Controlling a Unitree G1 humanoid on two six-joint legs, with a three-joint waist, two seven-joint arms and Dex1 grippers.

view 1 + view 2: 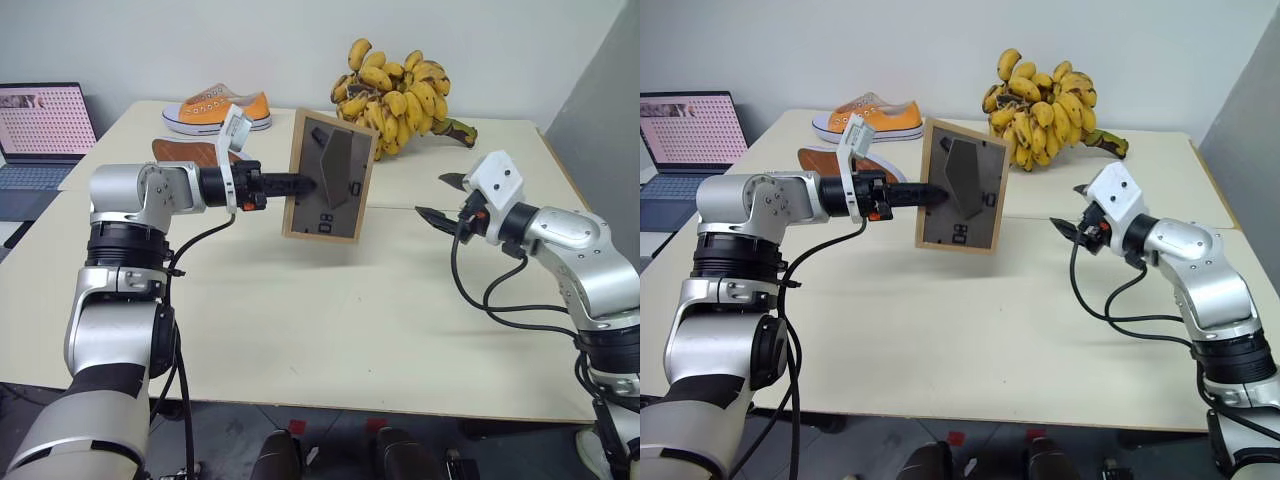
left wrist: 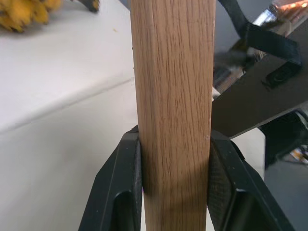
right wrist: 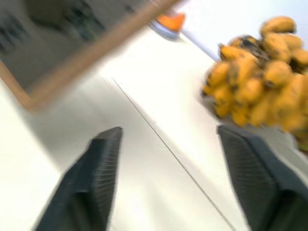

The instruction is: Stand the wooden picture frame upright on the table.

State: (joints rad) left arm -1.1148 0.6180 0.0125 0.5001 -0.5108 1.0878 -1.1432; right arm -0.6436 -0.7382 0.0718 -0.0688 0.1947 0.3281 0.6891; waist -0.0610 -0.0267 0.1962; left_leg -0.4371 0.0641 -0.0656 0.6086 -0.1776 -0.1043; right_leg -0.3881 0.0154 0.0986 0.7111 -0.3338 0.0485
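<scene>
Above the middle of the table (image 1: 300,320), just near of the seam between its two sections, the wooden picture frame (image 1: 330,180) hangs upright in the air with its dark grey back toward the robot and the fold-out stand (image 1: 337,158) swung partly out from that back. The left gripper (image 1: 300,185) is clamped on the frame's left wooden edge, one pad on each face, as the left wrist view shows plainly. The right gripper (image 1: 440,197) sits well to the right of the frame with its two fingers spread wide and nothing between them. To finish well, I judge the frame should be lowered straight down until both its bottom edge and the foot of the stand meet the tabletop, the stand being opened fully first if it is not, and the left grip loosened only once the frame rests steadily, leaning slightly back on the stand. Black marks near the frame's lower back edge read roughly like "80", though I cannot be sure. Farther back lie a large bunch of bananas (image 1: 395,95), an orange sneaker (image 1: 218,108) and, at far left, an open laptop (image 1: 42,135).
</scene>
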